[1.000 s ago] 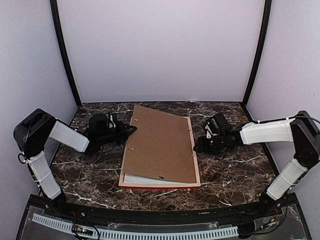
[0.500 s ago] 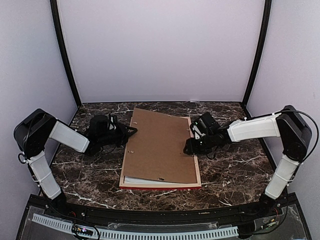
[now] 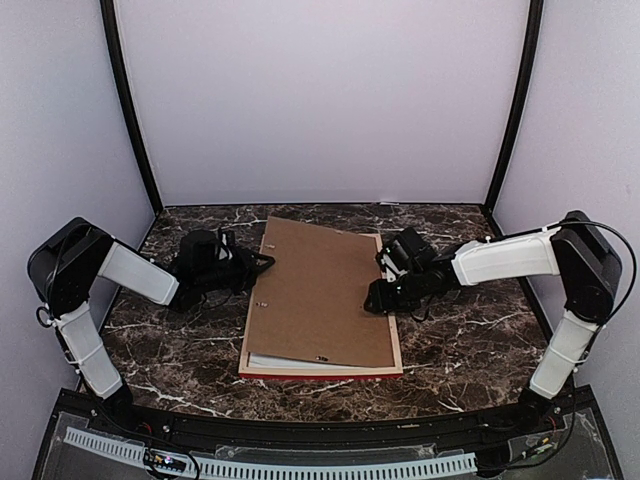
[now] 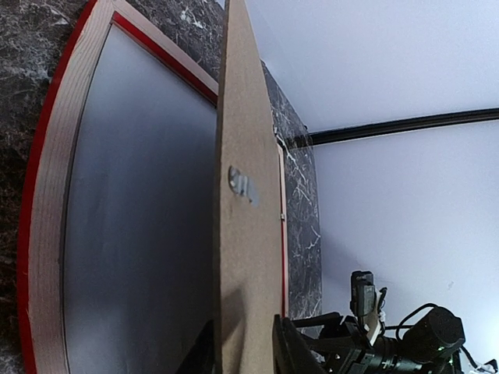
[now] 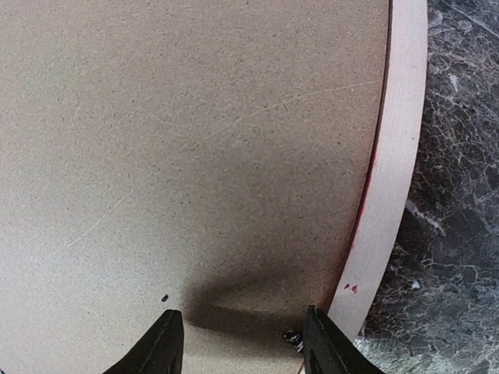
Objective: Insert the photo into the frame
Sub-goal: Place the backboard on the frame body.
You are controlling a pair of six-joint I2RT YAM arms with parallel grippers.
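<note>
Frame point(image 3: 320, 372): back up on the table point(image 3: 480, 345); photo hidden.
Left gripper point(image 3: 262, 263): fingers straddle the raised backing board point(image 3: 325, 290) edge; grip unclear.
Right gripper point(image 5: 240, 315): fingers apart, empty, over the board.
Do well: square the board inside the rails before pressing.

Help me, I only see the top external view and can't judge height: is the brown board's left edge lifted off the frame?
Observer: Yes. The left wrist view shows the backing board raised above the frame, its edge between the fingers of the left gripper.
Operator: And the other arm?
Observer: The right gripper is open over the board near the frame's pale rail, gripping nothing.
Operator: Anything beneath the board?
Observer: A flat grey pane fills the frame.
</note>
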